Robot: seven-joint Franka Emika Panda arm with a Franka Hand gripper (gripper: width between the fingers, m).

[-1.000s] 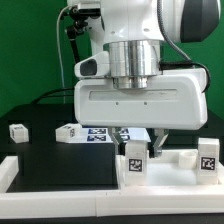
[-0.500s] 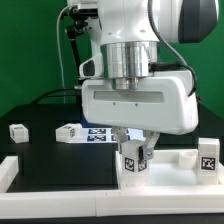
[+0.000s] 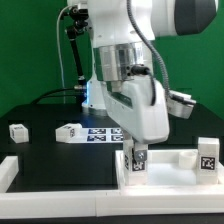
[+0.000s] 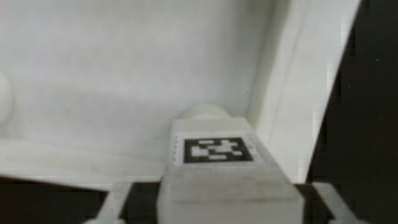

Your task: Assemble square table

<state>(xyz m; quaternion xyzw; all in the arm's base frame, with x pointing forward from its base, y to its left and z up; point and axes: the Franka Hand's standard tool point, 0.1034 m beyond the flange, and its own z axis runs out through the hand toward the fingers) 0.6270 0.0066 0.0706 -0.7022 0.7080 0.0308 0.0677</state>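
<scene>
1. Gripper (image 3: 136,158): jaws partway closed and pinched on a leg (image 3: 136,167), one jaw on each side. In the wrist view the leg fills the space between them.
2. The held leg is upright. Its tag (image 4: 217,150) faces the wrist camera, and another tag faces the exterior camera.
3. The leg's lower end is at the slab (image 3: 172,172), close to the raised rim (image 4: 306,80) by a corner. Cannot tell whether leg and slab touch.
4. Clock directions below are read on the exterior view, with the gripper as centre.
5. The slab lies flat and runs out toward 3 o'clock. The held leg is at the slab's end on the exterior view's left.
6. Second leg (image 3: 208,153): at 3 o'clock, at the slab's far end, upright, tag toward the camera, well apart from the gripper.
7. Marker board (image 3: 100,136): at 10 o'clock, flat on the black table (image 3: 50,155), partly hidden by the arm.
8. Third leg (image 3: 68,133): between 9 and 10 o'clock, lying on its side just beside the marker board.
9. Fourth leg (image 3: 17,131): at 9 o'clock, alone near the frame's edge, well apart from the rest.
10. Border bar (image 3: 60,195): from 6 to 8 o'clock, long and white, lying across the table's near edge.
11. The arm's wrist housing sits at 12 o'clock, tilted, directly above the jaws.
</scene>
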